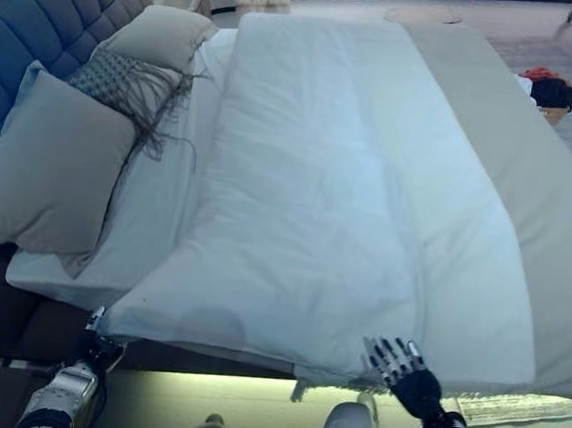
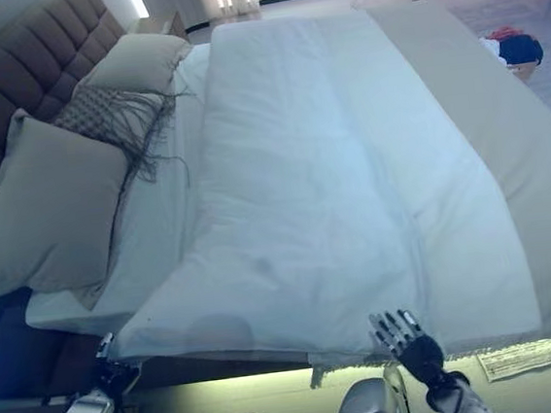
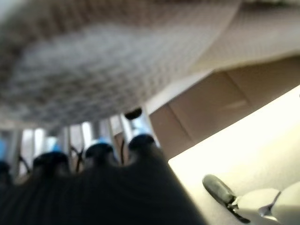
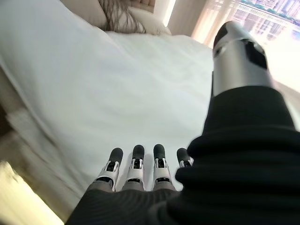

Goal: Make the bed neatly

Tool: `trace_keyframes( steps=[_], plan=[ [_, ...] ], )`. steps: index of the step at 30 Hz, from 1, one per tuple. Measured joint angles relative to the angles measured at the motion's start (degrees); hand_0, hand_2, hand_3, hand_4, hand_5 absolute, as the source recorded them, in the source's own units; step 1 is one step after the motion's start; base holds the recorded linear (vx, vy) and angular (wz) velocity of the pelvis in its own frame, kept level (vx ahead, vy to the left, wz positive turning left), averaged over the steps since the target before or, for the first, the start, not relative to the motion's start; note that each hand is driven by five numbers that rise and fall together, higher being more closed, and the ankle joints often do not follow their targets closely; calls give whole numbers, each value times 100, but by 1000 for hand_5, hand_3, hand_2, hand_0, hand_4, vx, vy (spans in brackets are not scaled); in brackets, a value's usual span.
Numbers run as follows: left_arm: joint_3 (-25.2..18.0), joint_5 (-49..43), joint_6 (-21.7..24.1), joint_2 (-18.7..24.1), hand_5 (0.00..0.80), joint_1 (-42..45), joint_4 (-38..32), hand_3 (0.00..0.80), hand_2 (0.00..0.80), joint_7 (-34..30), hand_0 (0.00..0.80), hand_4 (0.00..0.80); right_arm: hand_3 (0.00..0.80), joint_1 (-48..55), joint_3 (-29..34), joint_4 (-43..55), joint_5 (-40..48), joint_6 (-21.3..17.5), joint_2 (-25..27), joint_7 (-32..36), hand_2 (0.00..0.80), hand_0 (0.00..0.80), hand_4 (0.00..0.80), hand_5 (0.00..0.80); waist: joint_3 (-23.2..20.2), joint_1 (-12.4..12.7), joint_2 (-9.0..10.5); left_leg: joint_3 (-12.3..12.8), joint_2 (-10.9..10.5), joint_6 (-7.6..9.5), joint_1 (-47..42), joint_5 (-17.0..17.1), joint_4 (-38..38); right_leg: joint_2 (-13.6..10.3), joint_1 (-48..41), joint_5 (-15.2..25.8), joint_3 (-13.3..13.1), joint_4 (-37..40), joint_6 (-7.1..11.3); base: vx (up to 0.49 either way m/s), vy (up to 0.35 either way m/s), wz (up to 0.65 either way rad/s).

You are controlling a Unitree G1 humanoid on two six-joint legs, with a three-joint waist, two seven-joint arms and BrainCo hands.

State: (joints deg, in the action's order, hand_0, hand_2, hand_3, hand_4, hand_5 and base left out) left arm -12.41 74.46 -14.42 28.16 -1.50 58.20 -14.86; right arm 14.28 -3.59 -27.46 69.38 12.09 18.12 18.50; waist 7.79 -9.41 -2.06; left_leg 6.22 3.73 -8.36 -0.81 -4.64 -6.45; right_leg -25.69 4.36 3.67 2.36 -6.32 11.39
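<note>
A white duvet (image 1: 318, 197) lies spread flat over the bed, its near edge hanging along the side closest to me. A beige runner (image 1: 556, 218) covers the foot end at the right. At the head end on the left lie a large grey pillow (image 1: 49, 173), a patterned fringed cushion (image 1: 127, 85) and a pale pillow (image 1: 162, 33). My left hand (image 1: 89, 342) sits just under the duvet's near left corner (image 1: 121, 322); its wrist view shows textured cloth (image 3: 108, 56) right above it. My right hand (image 1: 394, 359) is open, fingers (image 4: 136, 164) straight and spread at the duvet's near edge.
A tufted headboard (image 1: 32, 22) runs along the left. A nightstand (image 1: 189, 0) stands at the far left corner. A basket of clothes (image 1: 549, 92) sits on the floor beyond the foot end. A fringed rug edge (image 1: 509, 409) shows by the bed's near side.
</note>
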Motion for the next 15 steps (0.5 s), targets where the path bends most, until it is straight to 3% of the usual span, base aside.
trace_keyframes(
  steps=[1, 2, 4, 7, 11, 15],
  plan=[
    [-9, -1, -9, 2, 800, 52, -122, 800, 800, 24, 800, 800, 0, 17, -23, -3, -1, 74, -68, 18, 0, 0, 0, 0, -6, -1, 10, 69, -25, 37, -26, -46, -9, 11, 9, 156, 135, 1, 118, -96, 198, -40],
    [-18, -20, -74, 3, 800, 44, -243, 800, 800, 66, 800, 800, 0, 31, -52, 16, 0, 88, -108, 59, 0, 0, 0, 0, 29, 17, -101, 79, 46, 45, -79, -35, 94, 64, 103, 224, 224, -137, 166, -68, 144, -23],
    [-18, -79, -125, 9, 800, 24, -404, 800, 800, 110, 800, 800, 0, 123, -186, 32, 4, 121, -114, 129, 0, 0, 0, 0, 36, 95, -129, 94, 104, 18, -195, 40, 273, 172, 208, 209, 371, -344, 170, -17, 43, -10],
    [2, -277, -121, 179, 800, -125, -293, 800, 800, 249, 800, 800, 0, 179, -408, 16, 104, 46, -103, 209, 0, 0, 0, 0, -13, 76, -49, -195, 246, -97, -93, 119, 341, 419, 179, -360, 303, -355, 295, 30, 7, 18],
    [18, -620, -170, 361, 800, -411, 80, 800, 800, 270, 800, 800, 0, 35, -364, 25, 213, 36, 398, 159, 0, 0, 0, 0, 4, 23, -312, -298, 616, -184, -58, 327, 515, 808, 175, -398, 353, -300, 195, 3, 46, 10],
    [17, -624, -169, 422, 800, -427, 31, 800, 800, 190, 800, 800, 0, 82, -105, 23, 214, 49, 697, 105, 0, 0, 0, 0, 10, 29, -386, -299, 707, -222, -48, 353, 530, 892, 76, -366, 465, -161, 164, 17, 14, 5]
  ],
)
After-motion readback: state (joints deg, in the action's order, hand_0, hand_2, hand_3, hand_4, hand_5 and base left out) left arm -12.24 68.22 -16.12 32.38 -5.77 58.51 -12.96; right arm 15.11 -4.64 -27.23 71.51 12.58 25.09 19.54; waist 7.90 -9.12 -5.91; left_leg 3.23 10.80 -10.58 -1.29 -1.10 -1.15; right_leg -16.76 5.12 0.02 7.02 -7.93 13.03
